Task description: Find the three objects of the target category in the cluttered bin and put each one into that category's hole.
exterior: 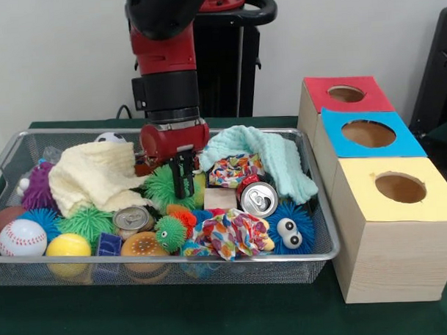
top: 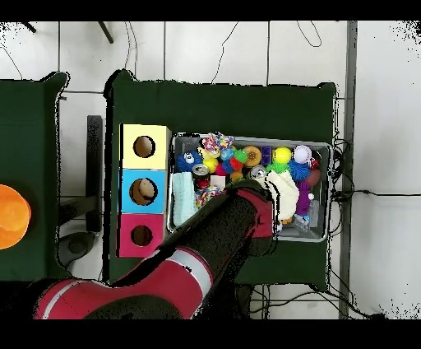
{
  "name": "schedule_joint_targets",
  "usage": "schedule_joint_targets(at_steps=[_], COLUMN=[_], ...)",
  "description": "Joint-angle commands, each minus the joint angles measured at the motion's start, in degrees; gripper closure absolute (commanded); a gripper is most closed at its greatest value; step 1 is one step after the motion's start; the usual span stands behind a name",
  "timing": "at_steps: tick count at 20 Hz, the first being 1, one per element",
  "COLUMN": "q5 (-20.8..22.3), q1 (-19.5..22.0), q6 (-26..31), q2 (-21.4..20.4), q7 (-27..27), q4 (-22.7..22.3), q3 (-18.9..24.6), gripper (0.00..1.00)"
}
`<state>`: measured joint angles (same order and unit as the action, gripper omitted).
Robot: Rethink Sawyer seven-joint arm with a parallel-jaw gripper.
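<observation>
A wire bin [exterior: 320,252] holds mixed clutter. My gripper [exterior: 183,192] hangs low in the middle of it, its black fingers [exterior: 178,176] close together and shut, with green spikes seen between them. They stand just right of a green spiky ball [exterior: 159,187]. Two drink cans lie in the bin, one [exterior: 259,198] to the gripper's right and one [exterior: 131,217] to its lower left. Three boxes with round holes stand right of the bin: red [exterior: 346,93], blue [exterior: 368,133], yellow [exterior: 400,187]. In the overhead view my arm [top: 230,226] hides the gripper.
A yellow cloth [exterior: 95,176] and a mint cloth [exterior: 263,155] drape over the clutter at the back. A baseball [exterior: 22,237], a yellow ball [exterior: 67,245], a blue spiky ball with eyes [exterior: 290,228] and patterned fabric [exterior: 233,233] crowd the front. An orange object [top: 12,216] lies at the overhead view's left edge.
</observation>
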<state>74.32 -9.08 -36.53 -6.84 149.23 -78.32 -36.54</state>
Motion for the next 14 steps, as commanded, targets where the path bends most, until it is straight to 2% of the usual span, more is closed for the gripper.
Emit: schedule_joint_targets(at_steps=[1, 6, 11, 14], q5=[4.5, 7.2, 12.3, 14.9], q1=[0.1, -0.3, -2.1, -2.1], q6=[2.4, 2.9, 2.7, 1.9], q2=[-1.9, -2.0, -0.1, 1.6], q7=[14.7, 18.2, 23.7, 23.8], q4=[2.0, 2.1, 3.9, 5.7], q3=[3.6, 2.9, -1.0, -3.4], gripper=[1.0, 1.0, 1.0, 1.0])
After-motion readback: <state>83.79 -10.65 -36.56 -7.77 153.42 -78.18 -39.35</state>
